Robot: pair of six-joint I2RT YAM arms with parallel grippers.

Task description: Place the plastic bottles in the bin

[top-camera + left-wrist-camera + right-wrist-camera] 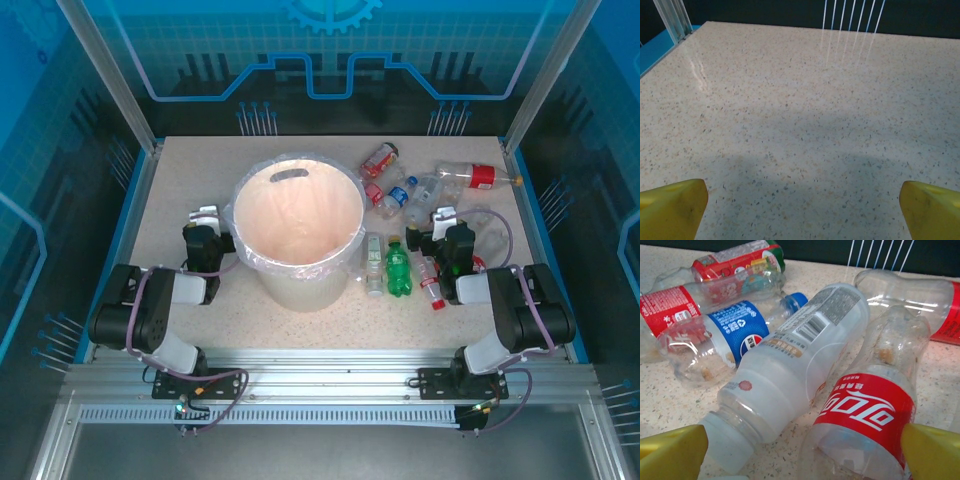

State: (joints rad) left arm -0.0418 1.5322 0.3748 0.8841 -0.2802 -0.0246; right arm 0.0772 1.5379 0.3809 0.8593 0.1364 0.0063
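Two black-and-grey arms (pixel 150 312), lilac cables (pixel 222 374), yellow jaws, black base plates (pixel 440 380)

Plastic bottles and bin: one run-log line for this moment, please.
left gripper open over table | right gripper open at plastic bottles | bottles lie right of bin | bin looks empty

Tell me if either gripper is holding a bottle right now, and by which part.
Nothing is held. The left gripper is open over the table; the right gripper is open, the plastic bottles lying loose ahead of it.
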